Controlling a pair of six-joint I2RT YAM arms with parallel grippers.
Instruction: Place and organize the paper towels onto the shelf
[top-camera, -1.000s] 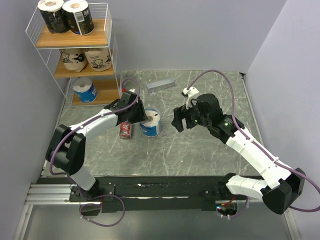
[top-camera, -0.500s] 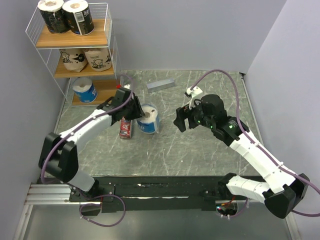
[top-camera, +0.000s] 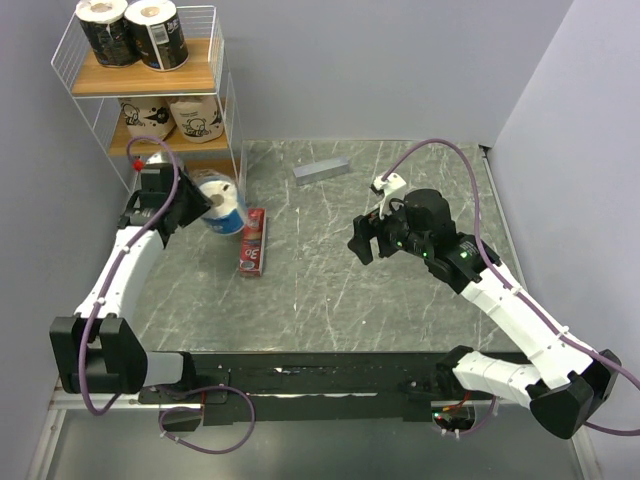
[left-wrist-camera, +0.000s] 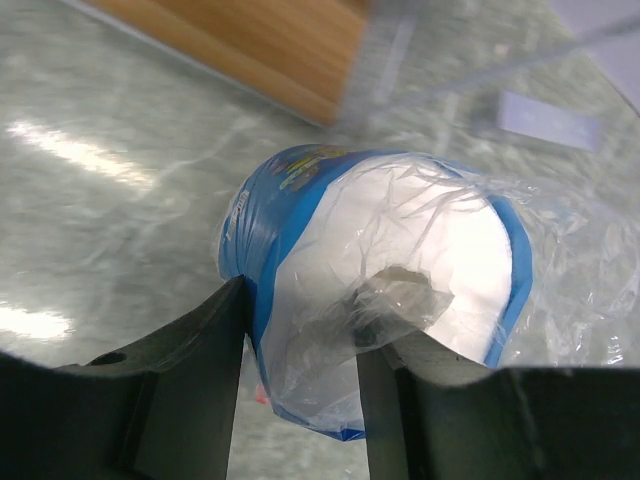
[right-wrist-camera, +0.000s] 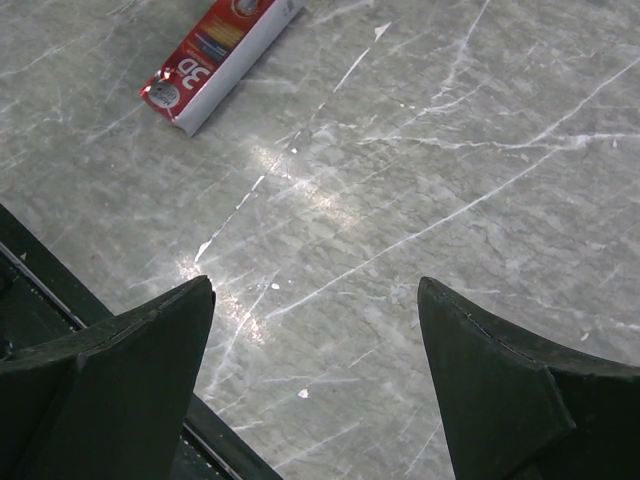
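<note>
Holding a blue-and-white roll (top-camera: 224, 206) clamped in our left gripper (top-camera: 200, 208) near the shelf (top-camera: 200, 80), we hover our right gripper (top-camera: 362, 240) open above the surface (top-camera: 330, 295).

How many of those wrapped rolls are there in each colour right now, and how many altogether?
Black rolls: 2, on top of the shelf
Tan printed rolls: 2, one level down
Blue-and-white rolls: 2, one in the left claw and one on the lowest level
Total: 6; the left arm hides part of the lowest level.
</note>
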